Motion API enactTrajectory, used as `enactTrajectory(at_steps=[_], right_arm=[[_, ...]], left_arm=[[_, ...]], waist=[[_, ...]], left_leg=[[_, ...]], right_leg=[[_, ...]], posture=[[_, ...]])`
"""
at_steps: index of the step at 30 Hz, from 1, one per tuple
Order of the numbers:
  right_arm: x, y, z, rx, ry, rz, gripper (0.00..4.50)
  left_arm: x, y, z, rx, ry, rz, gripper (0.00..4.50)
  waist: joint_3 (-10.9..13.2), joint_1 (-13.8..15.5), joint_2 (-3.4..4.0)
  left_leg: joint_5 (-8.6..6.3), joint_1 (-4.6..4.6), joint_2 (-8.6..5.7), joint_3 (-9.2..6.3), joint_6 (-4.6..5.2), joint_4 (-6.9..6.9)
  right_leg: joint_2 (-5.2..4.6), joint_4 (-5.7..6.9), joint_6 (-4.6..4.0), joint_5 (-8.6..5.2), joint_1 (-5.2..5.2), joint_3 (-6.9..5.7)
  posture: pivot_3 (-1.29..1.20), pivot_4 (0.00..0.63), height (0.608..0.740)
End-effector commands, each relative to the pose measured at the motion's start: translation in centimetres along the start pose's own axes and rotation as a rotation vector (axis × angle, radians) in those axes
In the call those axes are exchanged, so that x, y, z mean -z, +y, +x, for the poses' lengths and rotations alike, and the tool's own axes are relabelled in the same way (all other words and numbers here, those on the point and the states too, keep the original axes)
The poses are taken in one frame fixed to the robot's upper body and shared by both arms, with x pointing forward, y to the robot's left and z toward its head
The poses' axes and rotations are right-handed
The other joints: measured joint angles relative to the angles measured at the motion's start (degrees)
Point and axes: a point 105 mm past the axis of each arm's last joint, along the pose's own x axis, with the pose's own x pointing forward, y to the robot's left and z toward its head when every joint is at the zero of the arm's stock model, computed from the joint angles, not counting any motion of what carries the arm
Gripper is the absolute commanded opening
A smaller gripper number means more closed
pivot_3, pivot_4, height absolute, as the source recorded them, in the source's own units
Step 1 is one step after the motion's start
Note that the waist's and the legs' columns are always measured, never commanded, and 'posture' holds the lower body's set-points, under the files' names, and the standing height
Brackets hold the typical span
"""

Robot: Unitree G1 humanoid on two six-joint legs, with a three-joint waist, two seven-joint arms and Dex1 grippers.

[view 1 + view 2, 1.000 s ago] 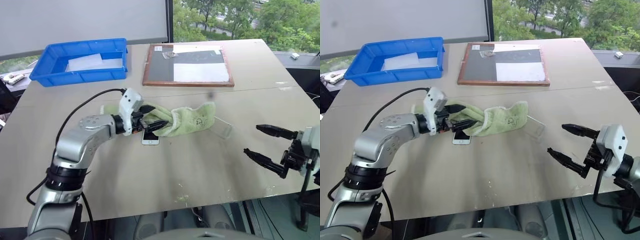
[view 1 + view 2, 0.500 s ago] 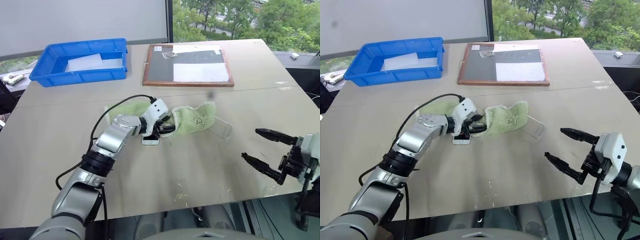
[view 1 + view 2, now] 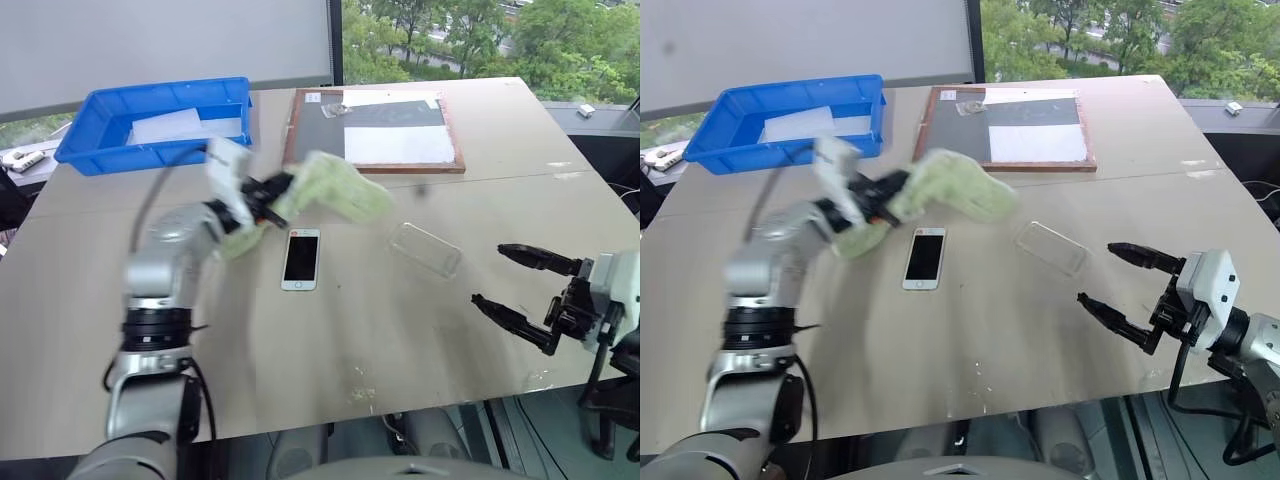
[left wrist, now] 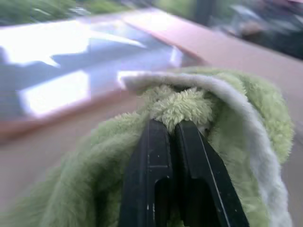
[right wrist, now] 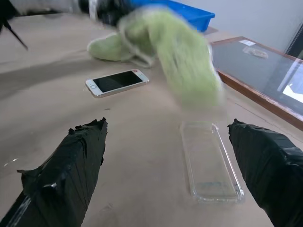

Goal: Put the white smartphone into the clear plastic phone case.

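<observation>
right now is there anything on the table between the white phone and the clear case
No. In the left eye view only bare tabletop lies between the white smartphone and the clear plastic phone case; the green cloth hangs behind.

Colours on your table: pale green, white, clear, blue and brown.

You are looking at a fuzzy pale green cloth point(image 3: 330, 190) with a whitish edge, showing against the left gripper point(image 4: 173, 137) and its black fingers. The white smartphone point(image 3: 301, 258) is showing a dark screen, and the clear plastic phone case point(image 3: 426, 249) is letting the beige table point(image 3: 400, 340) show through. The blue bin point(image 3: 160, 122) is holding a white frosted sheet point(image 3: 180, 127); the brown-framed board point(image 3: 375, 130) is showing black and white patches. The right gripper point(image 3: 515, 285) is showing black fingers too.
</observation>
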Motion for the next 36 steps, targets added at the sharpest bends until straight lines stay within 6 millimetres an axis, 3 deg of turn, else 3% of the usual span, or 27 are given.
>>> enactTrajectory(at_steps=[1, 5, 8, 10, 15, 20, 23, 26, 28, 29, 33, 34, 36], right_arm=[[-0.8, 0.3, 0.6, -0.024, -0.034, -0.012, 4.5], [-1.0, 0.4, 1.2, -0.045, -0.053, -0.006, 4.5], [-1.1, 0.3, 1.6, -0.056, -0.061, -0.003, 4.5], [-1.2, 0.2, 1.8, -0.064, -0.064, -0.004, 4.5], [-1.3, 0.1, 2.4, -0.079, -0.07, -0.007, 4.5], [-1.5, 0.2, 2.5, -0.087, -0.069, -0.011, 4.5], [-1.5, 0.4, 2.5, -0.09, -0.066, -0.012, 4.5], [-1.7, 0.5, 2.5, -0.09, -0.065, -0.011, 4.5], [-1.7, 0.6, 2.5, -0.09, -0.063, -0.008, 4.5], [-1.7, 0.6, 2.5, -0.091, -0.062, -0.008, 4.5], [-1.8, 0.7, 2.4, -0.089, -0.061, -0.005, 4.5], [-1.8, 0.7, 2.4, -0.088, -0.061, -0.003, 4.5], [-1.8, 0.7, 2.5, -0.087, -0.063, -0.001, 4.5]], left_arm=[[-3.4, 2.1, -2.8, -0.072, -0.071, 0.041, 0.04], [-5.8, 5.0, -6.1, -0.184, -0.088, 0.059, 0.04], [-5.8, 7.1, -8.0, -0.272, -0.035, 0.114, 0.04], [-4.9, 8.4, -8.9, -0.329, 0.029, 0.156, 0.04], [0.3, 11.1, -11.0, -0.479, 0.238, 0.187, 0.04], [4.4, 11.2, -12.1, -0.497, 0.362, 0.165, 0.04], [4.7, 10.7, -12.2, -0.477, 0.345, 0.117, 0.04], [4.0, 10.8, -12.3, -0.488, 0.297, 0.079, 1.22], [2.1, 10.7, -12.0, -0.469, 0.221, 0.084, 2.09], [1.4, 10.7, -12.1, -0.465, 0.202, 0.093, 2.76], [-1.4, 11.5, -12.2, -0.476, 0.119, 0.102, 4.18], [-2.1, 11.5, -12.0, -0.466, 0.089, 0.088, 4.43], [-3.2, 10.6, -11.0, -0.389, 0.037, 0.039, 4.43]], waist=[[0.0, 0.2, -0.01], [0.0, 0.4, -0.05], [0.0, 0.4, -0.05], [0.0, 0.3, -0.05], [0.0, 0.3, -0.05], [0.0, 0.5, -0.12], [0.0, 0.5, -0.17], [0.0, 0.5, -0.17], [0.0, 0.4, -0.2], [0.0, 0.4, -0.19], [0.0, 0.5, -0.2], [0.0, 0.5, -0.21], [-0.1, 0.5, -0.21]], left_leg=[[0.0, 0.0, -0.01, 0.0, 0.0, 0.0], [0.0, -0.07, -0.04, -0.02, 0.0, 0.03], [0.0, -0.07, -0.04, -0.02, 0.0, 0.01], [0.0, -0.04, -0.04, 0.0, 0.0, 0.01], [0.0, -0.02, -0.03, 0.0, 0.0, 0.0], [0.0, -0.08, -0.02, 0.0, 0.0, 0.0], [0.0, -0.09, -0.02, -0.03, 0.0, 0.0], [0.0, -0.07, -0.02, -0.02, 0.0, 0.0], [0.0, -0.07, -0.01, -0.02, 0.0, 0.0], [0.0, -0.07, 0.0, -0.03, 0.0, 0.0], [0.0, -0.07, -0.01, -0.02, 0.0, 0.0], [0.0, -0.08, -0.01, -0.03, 0.0, 0.0], [0.0, -0.08, -0.02, -0.02, 0.0, 0.0]], right_leg=[[-0.01, 0.0, 0.0, 0.0, 0.0, -0.01], [-0.06, -0.04, 0.0, 0.0, 0.0, -0.04], [-0.06, -0.06, 0.0, 0.0, 0.0, -0.05], [-0.07, -0.05, 0.0, 0.0, 0.0, -0.03], [-0.06, -0.04, -0.01, 0.0, 0.0, -0.03], [-0.08, -0.08, -0.19, 0.11, -0.01, -0.03], [-0.09, -0.08, -0.18, 0.11, -0.01, -0.07], [-0.09, -0.07, -0.17, 0.1, -0.01, -0.06], [-0.09, -0.06, -0.17, 0.1, -0.01, -0.07], [-0.08, -0.06, -0.17, 0.1, -0.01, -0.08], [-0.08, -0.06, -0.17, 0.1, -0.01, -0.08], [-0.08, -0.06, -0.17, 0.1, -0.01, -0.09], [-0.08, -0.06, -0.16, 0.09, -0.01, -0.09]], posture=[[0.0, 0.15, 0.74], [0.0, 0.15, 0.74], [0.0, 0.15, 0.74], [0.0, 0.15, 0.74], [0.0, 0.15, 0.74], [0.0, 0.15, 0.74], [0.0, 0.15, 0.74], [0.0, 0.15, 0.74], [0.0, 0.15, 0.74], [0.0, 0.15, 0.74], [0.0, 0.15, 0.74], [0.0, 0.15, 0.74], [0.0, 0.15, 0.74]])
